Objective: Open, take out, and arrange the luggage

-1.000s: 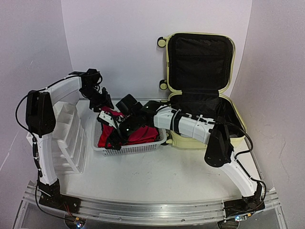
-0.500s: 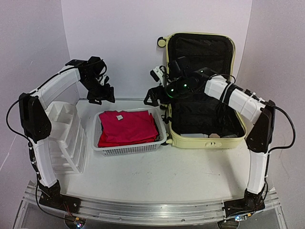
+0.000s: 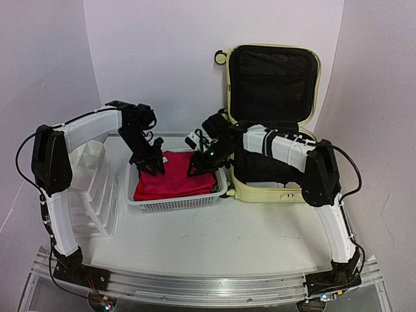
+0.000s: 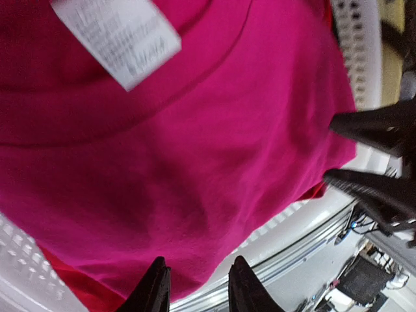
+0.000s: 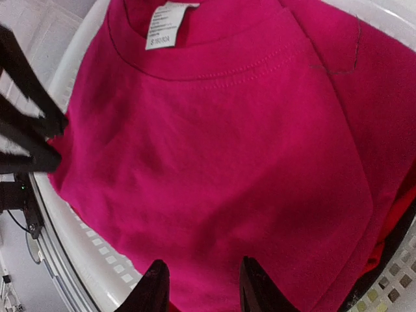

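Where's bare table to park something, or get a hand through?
Free: the table strip between the basket front rim and the arm bases, running right ahead of the luggage. There is a narrow gap between the drawer organiser and basket. Crowded: over the basket, where the left arm and right arm meet above the pink shirt.

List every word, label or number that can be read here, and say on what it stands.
White neck label on the pink shirt, right wrist view: printed lines, too small to read.
Same label, left wrist view: too blurred to read.
Suitcase and basket: no text visible.
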Available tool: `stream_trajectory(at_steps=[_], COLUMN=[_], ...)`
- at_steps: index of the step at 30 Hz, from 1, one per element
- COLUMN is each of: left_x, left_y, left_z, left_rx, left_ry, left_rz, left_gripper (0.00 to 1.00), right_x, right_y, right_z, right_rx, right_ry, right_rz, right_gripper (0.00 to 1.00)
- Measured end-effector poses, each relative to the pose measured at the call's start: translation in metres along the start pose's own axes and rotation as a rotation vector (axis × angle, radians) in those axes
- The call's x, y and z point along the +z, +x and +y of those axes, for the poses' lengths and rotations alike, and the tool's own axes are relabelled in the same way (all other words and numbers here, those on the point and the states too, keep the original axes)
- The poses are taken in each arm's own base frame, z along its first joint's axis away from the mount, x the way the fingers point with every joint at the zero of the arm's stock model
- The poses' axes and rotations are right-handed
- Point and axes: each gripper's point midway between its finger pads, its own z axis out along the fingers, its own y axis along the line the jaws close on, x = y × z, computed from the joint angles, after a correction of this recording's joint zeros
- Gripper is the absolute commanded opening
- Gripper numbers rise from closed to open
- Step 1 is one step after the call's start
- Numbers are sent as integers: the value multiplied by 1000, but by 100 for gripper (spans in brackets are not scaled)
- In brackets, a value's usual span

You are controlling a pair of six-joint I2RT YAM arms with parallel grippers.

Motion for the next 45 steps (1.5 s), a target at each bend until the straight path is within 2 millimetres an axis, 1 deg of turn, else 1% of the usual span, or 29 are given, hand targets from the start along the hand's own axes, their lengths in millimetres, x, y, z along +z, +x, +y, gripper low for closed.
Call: stream_trajectory(at_steps=[3,4,7,9,10,12,14,15,18,22,23,24,26,28,29,30,34,35,36,37,38,39,40,41,45], left_x=[29,36,52,55,56,53,47,46,46,50,51,52,53,54,55,55,58,59,59,59,60,60,60,60,61], left_y=[34,45,67,75,78,82,84,85,86,85,85,85,85,86,86,86,86,86,86,86,86,86,86,86,87], left_z=[7,12,29,37,40,44,48,49,54,58,59,59,60,60,61,61,63,63,64,64,64,64,65,65,65], left_rx=[-8,-15,-43,-54,-53,-50,-45,-43,-46,-53,-55,-56,-58,-60,-60,-62,-73,-78,-80,-81,-82,-82,-82,-77,-65], left_ry=[-1,-9,-36,-51,-59,-75,-99,-111,-135,-154,-158,-159,-161,-162,-163,-164,-168,-169,-169,-169,-170,-171,-172,-172,-172], left_rz=[125,160,230,245,240,224,209,207,214,230,234,237,239,243,245,247,256,257,258,259,260,262,265,268,277], left_gripper=[30,30,30,30,30,30,30,30,30,30,30,30,30,30,30,30,30,30,29,29,29,29,29,29,29], right_x=[7,10,19,21,20,15,5,1,-18,-53,-59,-64,-67,-59,-52,-43,-7,-1,5,9,13,15,16,18,20], right_y=[15,21,47,53,52,49,45,40,12,-49,-63,-74,-87,-91,-90,-87,-66,-62,-58,-56,-54,-55,-56,-58,-63], right_z=[-7,-9,-16,-16,-15,-10,-9,-8,-14,-38,-45,-54,-68,-78,-81,-83,-90,-93,-94,-95,-95,-94,-93,-92,-86], right_rx=[14,17,46,61,67,83,100,111,134,155,153,151,146,136,135,135,145,147,147,147,146,144,148,154,176], right_ry=[9,12,13,-1,-12,-25,-26,-25,-20,6,16,32,54,64,62,58,49,51,52,50,47,44,35,23,-23], right_rz=[37,48,111,123,122,117,106,97,29,-136,-175,-209,-247,-254,-247,-233,-162,-148,-136,-128,-124,-124,-127,-132,-150], right_gripper=[36,34,33,38,43,53,57,59,60,62,61,57,47,39,39,38,45,45,43,39,32,29,28,28,34])
